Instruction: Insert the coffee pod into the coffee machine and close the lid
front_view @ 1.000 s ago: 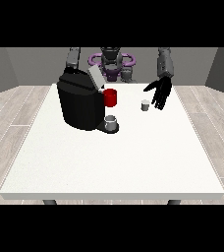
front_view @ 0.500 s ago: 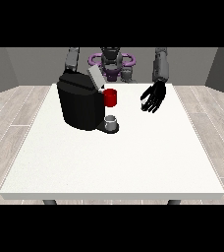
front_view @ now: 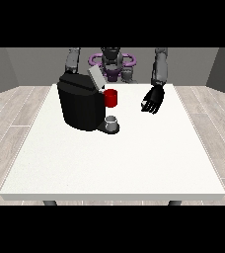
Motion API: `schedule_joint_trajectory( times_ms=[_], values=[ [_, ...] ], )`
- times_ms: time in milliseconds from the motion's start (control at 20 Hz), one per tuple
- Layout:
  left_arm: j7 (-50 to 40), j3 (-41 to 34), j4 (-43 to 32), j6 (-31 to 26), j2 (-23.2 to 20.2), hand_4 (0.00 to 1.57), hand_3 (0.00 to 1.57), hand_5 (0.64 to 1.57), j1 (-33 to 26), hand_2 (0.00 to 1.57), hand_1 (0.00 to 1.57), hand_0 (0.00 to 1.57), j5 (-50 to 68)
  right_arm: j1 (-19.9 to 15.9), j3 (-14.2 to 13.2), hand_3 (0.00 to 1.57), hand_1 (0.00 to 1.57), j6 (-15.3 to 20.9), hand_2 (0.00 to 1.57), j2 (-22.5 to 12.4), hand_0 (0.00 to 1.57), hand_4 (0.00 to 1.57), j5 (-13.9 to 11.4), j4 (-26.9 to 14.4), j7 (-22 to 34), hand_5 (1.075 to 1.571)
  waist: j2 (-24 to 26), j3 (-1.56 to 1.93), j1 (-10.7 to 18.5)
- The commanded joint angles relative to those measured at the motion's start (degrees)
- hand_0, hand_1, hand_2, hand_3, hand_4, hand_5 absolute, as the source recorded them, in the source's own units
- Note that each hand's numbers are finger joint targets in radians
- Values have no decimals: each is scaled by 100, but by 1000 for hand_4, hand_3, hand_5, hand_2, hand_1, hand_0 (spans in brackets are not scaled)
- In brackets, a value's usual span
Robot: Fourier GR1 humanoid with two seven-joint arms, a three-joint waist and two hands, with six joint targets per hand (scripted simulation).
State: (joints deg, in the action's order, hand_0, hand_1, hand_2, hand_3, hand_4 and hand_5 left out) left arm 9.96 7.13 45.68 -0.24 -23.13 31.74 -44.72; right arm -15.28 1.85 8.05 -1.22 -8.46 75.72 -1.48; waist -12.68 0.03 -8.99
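Note:
The black coffee machine [front_view: 80,106] stands on the table's far left part. Its grey lid [front_view: 95,78] is tilted up and open. A red part [front_view: 111,98] juts from its front, above a small grey cup [front_view: 112,121] on the drip base. The hand at the view's right [front_view: 153,101] hangs low over the table to the right of the machine, fingers curled down and inward. The coffee pod itself does not show; it is hidden inside those fingers. The arm at the view's left [front_view: 73,59] runs down behind the machine, and its hand is hidden.
The white table [front_view: 114,163] stretches wide toward the camera in front of the machine. The robot's torso [front_view: 112,62] stands behind the far edge. Wooden floor surrounds the table.
A small white pod stood on the table beside the hand at the view's right. That hand moved left and down over it and curled its fingers; the pod no longer shows.

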Motion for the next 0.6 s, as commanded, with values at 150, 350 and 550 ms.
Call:
schedule_joint_trajectory(
  times_ms=[150, 350, 550],
  values=[
    [120, 188, -410, -256, -46, 392, 849, 1571, 243, 961, 730, 730, -508, -133, -273, 0, 0, 119, 0, 17, 0, 0, 94, -459, -279, 1571, 12, -2, 186],
    [-155, 379, -352, -167, 559, 411, 956, 1571, 150, 1050, 909, 909, -656, -148, -349, 0, 0, 338, 0, -157, 0, 0, -177, -760, -101, 1571, 232, -2, 307],
    [270, -17, -716, 13, 305, 506, 1216, 1571, 493, 1287, 1190, 1190, -639, -8, -123, 0, 0, 327, 0, -83, 0, 0, -300, -529, 87, 1571, 258, -4, 62]
  ],
)
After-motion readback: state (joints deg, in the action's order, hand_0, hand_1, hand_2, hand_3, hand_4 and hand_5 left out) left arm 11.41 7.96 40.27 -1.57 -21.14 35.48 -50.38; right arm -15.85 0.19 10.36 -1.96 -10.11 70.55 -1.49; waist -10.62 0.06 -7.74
